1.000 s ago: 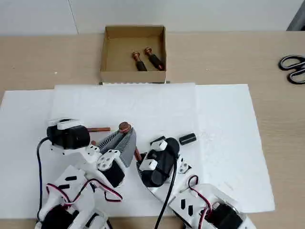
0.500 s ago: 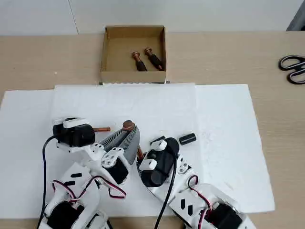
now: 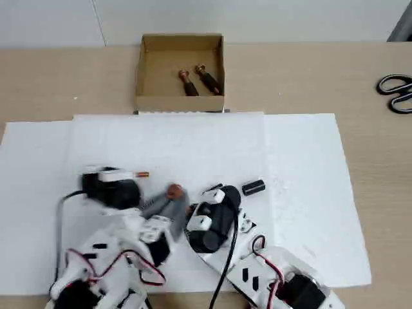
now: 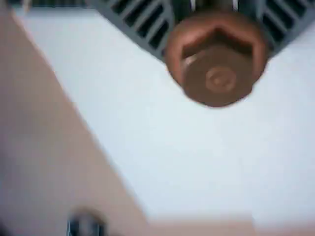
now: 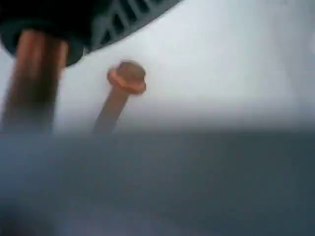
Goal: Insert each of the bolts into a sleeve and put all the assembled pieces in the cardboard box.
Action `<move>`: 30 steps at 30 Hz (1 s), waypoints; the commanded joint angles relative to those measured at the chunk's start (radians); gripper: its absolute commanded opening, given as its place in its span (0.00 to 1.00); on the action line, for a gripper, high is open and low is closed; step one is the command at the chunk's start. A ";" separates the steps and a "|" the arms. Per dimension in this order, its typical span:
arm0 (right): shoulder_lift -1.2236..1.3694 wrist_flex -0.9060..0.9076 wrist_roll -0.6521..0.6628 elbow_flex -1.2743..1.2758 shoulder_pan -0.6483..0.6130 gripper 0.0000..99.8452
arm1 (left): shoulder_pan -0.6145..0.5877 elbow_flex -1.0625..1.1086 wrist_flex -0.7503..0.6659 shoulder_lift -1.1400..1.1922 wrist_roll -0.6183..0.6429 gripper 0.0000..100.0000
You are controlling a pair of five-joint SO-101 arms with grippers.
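Observation:
My left gripper [image 3: 171,197] is shut on a copper bolt [image 3: 174,190], low on the white paper; its grey ribbed fingers [image 4: 133,19] close around the bolt head [image 4: 216,69] in the left wrist view. My right gripper sits just right of it, under its black motor [image 3: 209,222]. In the right wrist view a copper shaft [image 5: 32,78] hangs from a dark piece, close to the camera. A loose bolt [image 3: 140,174] lies on the paper beside the left arm, also seen as the bolt [image 5: 123,88]. A black sleeve [image 3: 253,187] lies right of the right arm. The cardboard box [image 3: 147,71] holds two assembled pieces [image 3: 198,80].
White paper [image 3: 302,161] covers the near part of the wooden table [image 3: 309,71]. Scissors [image 3: 396,90] lie at the far right edge. Both arm bodies crowd the near edge.
The left arm has shifted right and toward the near edge, carrying the bolt closer to the right arm. The right arm has hardly moved.

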 commanded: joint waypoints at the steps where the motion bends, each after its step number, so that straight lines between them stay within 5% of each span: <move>1: -0.010 -0.042 0.009 -0.020 -0.001 0.00 | 0.057 -0.013 0.018 0.000 -0.017 0.00; 23: -0.010 -0.120 0.068 -0.020 0.001 0.00 | -0.003 0.025 0.020 0.002 -0.095 0.01; 30: -0.010 -0.120 0.068 -0.020 0.001 0.00 | -0.006 0.024 0.025 0.002 -0.095 0.17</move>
